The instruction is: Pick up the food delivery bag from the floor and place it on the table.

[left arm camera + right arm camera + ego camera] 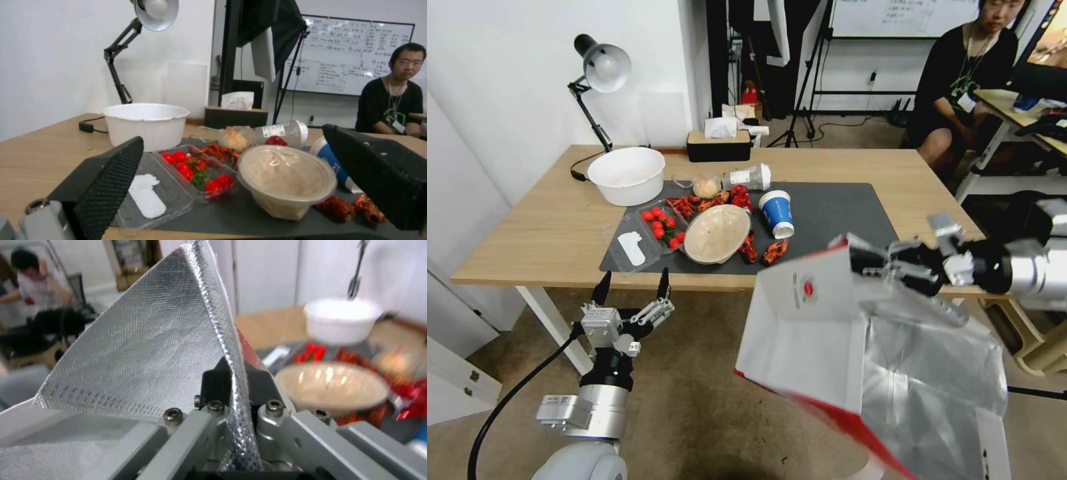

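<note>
- My right tool (864, 261) is clamped on the upper rim of the food delivery bag (807, 333); in the right wrist view the foil-lined edge (231, 350) runs straight between the closed fingers (213, 381)
- The bag hangs clear of the floor (694, 400), in front of the tabletop's (534, 233) near edge and towards its right end, tilted so the open mouth with its silver lining faces up towards me
- I judge the tilt comes from gripping one corner of the rim alone: the weight swings below the pinch, so the bag droops away from it
- My left tool (632, 288) waits with its fingers spread wide and holding nothing, just below the near edge towards the left (well apart from the bag, so it won't snag it)
- The dark mat (840, 213) is crowded on its left half: a clear tray of cherry tomatoes (660, 225), a lidded bowl lying on its side (717, 233), crayfish (774, 252), a blue cup on its side (777, 213) and a plastic bottle (749, 177)
- A tissue box (718, 143), a white bowl and a desk lamp (602, 70) stand at the back
- I reckon the right half of the mat is the free room for setting down; the blue cup and the crayfish are nearest the bag's path and could be knocked
</note>
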Controlling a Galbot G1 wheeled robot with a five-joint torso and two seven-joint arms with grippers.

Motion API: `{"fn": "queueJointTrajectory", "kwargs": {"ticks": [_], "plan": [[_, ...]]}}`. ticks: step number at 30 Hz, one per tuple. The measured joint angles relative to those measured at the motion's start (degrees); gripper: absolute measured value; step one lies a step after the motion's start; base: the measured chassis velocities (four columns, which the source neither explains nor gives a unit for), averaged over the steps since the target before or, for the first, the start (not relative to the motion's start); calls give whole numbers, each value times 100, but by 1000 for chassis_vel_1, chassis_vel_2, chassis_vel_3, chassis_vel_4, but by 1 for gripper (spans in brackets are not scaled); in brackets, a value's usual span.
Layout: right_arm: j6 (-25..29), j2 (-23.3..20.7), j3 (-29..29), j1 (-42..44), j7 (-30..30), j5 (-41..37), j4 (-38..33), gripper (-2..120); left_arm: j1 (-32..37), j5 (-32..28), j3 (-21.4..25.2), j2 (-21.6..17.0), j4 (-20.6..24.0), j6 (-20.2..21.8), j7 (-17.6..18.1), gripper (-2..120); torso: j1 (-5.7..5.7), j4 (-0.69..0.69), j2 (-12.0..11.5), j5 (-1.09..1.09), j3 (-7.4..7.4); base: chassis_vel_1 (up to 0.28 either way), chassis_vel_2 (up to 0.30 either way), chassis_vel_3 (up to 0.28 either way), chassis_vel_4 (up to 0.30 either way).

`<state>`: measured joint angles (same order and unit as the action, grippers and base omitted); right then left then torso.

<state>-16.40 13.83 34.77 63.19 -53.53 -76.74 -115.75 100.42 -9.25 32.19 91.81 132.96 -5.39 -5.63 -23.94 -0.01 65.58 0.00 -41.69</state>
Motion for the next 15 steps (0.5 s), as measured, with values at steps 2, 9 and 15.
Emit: {"fn": "queueJointTrajectory", "kwargs": {"ticks": [2, 9, 15], "plan": [[-29, -17, 44, -106, 104, -186, -3, 0, -1, 5, -1, 4, -5, -1, -6, 100, 2, 0, -2, 0, 1, 0, 0, 0, 0], [-22, 62, 41, -999, 1420, -956, 82, 0, -6, 29, -24, 31, -27, -6, -44, 100, 3, 0, -9, 0, 5, 0, 0, 0, 0], [17, 98, 15, -1174, 1886, -1019, 108, 0, -4, 33, -27, 32, -28, -13, -51, 100, 4, 0, -10, 1, 5, 0, 0, 0, 0]]}}
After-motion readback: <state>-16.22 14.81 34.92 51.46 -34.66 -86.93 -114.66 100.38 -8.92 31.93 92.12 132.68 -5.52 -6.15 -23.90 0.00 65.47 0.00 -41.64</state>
